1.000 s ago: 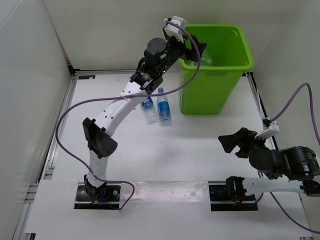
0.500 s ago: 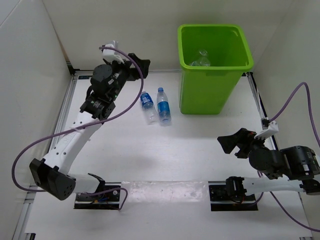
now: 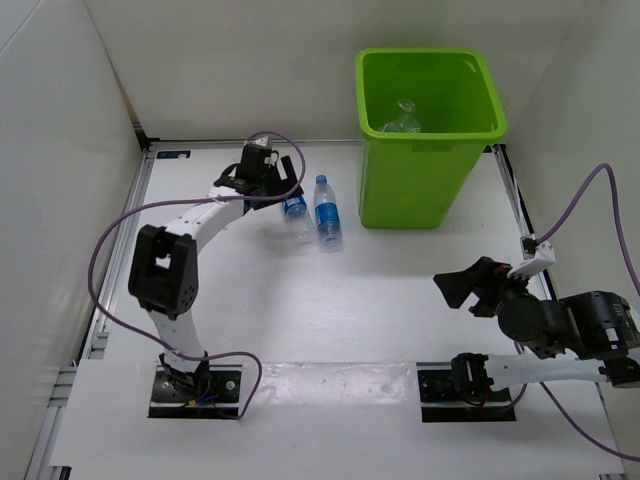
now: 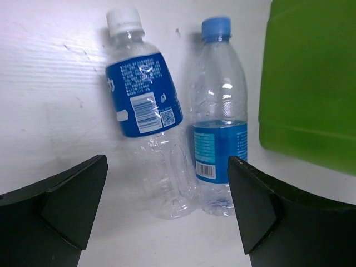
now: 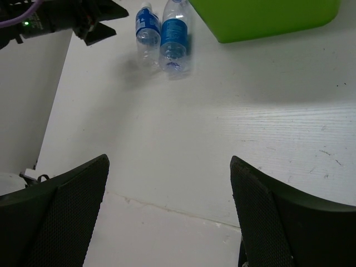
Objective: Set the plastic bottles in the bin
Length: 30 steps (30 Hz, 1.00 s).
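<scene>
The left end effector [image 4: 167,161] is wide open over the white-capped bottle [image 4: 146,111]. The touching blue-capped bottle [image 4: 218,122] could get pinched too, or roll away.

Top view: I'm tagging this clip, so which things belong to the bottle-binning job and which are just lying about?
Job: green bin, clear bottle inside it, white-capped bottle, blue-capped bottle, open left claw.

Just there: purple cables, black base plates.
</scene>
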Each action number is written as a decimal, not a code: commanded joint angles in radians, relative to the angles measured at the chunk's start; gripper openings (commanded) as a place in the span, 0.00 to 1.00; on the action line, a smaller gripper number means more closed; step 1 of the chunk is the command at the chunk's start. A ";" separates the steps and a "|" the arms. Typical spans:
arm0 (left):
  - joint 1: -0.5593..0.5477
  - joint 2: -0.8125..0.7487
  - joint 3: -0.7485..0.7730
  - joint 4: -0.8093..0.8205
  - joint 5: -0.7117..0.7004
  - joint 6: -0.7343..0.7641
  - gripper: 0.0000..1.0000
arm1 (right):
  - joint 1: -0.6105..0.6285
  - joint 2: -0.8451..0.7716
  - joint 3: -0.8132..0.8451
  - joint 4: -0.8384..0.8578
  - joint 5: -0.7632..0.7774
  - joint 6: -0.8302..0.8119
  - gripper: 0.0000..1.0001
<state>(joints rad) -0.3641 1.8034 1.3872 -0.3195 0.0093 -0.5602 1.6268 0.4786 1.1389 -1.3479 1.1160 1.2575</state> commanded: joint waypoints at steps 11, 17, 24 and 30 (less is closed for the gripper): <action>-0.009 0.238 0.194 -0.139 0.135 -0.046 1.00 | 0.050 -0.005 0.010 -0.298 0.033 0.033 0.90; -0.004 0.280 0.202 -0.141 0.156 -0.040 0.91 | 0.061 -0.028 0.009 -0.300 0.036 0.037 0.90; 0.019 0.249 0.145 -0.087 0.238 -0.049 0.54 | 0.067 -0.041 0.009 -0.300 0.033 0.037 0.90; 0.022 -0.021 0.013 -0.013 0.192 -0.037 0.54 | 0.081 -0.041 0.005 -0.301 0.034 0.040 0.90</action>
<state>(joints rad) -0.3466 1.9778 1.3972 -0.3969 0.2157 -0.6167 1.6936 0.4458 1.1389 -1.3479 1.1164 1.2743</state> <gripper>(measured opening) 0.695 0.905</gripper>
